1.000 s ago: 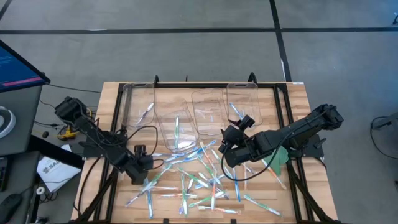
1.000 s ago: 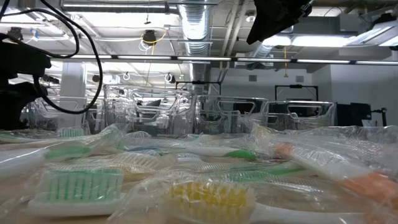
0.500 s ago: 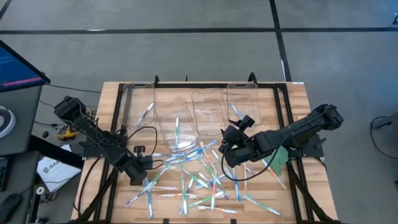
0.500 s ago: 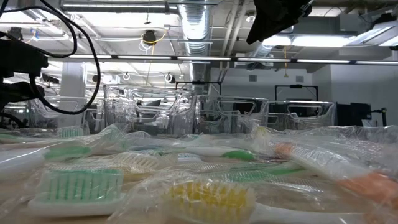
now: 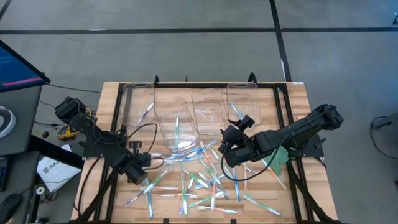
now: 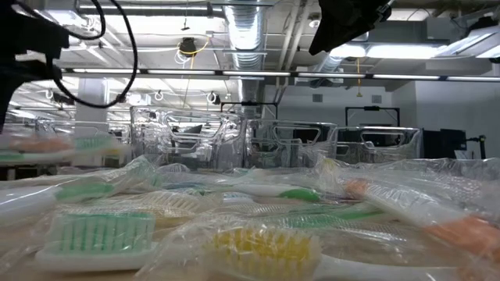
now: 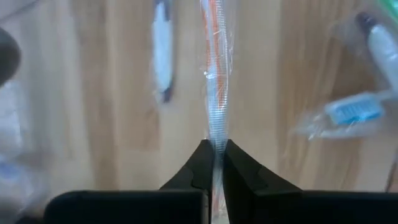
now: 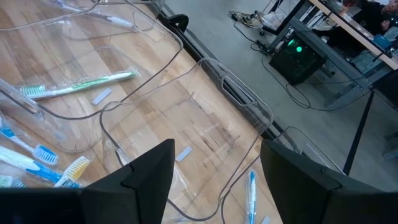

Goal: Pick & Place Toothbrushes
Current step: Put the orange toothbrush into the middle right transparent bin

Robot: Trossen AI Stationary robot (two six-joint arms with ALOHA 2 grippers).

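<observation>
On the left side of the pale wooden slatted table [image 5: 292,99], the left gripper [image 5: 140,175] is seen low over the near-left edge of the pile. Its two dark fingers [image 7: 198,168] are pressed together on a thin orange-and-white toothbrush in a clear plastic wrapper [image 7: 216,93]. The wrapped toothbrush is pinched between the fingertips and sticks out straight ahead of them, above the wood. A white toothbrush with a dark tip [image 7: 162,53] is seen on the table to one side of the fingers, and a wrapped blue-bristled toothbrush [image 7: 351,112] is seen to the other side.

In the middle, the big loose pile of thin wrapped toothbrushes in blue, green and orange [image 5: 199,177] is spread on the table between the two grippers. Behind the pile, four clear plastic bins [image 5: 177,118] are lined up in a row. A green-and-white toothbrush [image 8: 81,84] is laid in one bin, and a blue toothbrush [image 8: 250,186] is laid in another.

On the right, the right gripper [image 5: 229,149] is held above the far-right edge of the pile, near the bins. Its fingers [image 8: 143,171] are spread wide apart, and nothing is held between them. A flat green leaf-shaped piece [image 5: 278,157] is partly seen under the right arm.
</observation>
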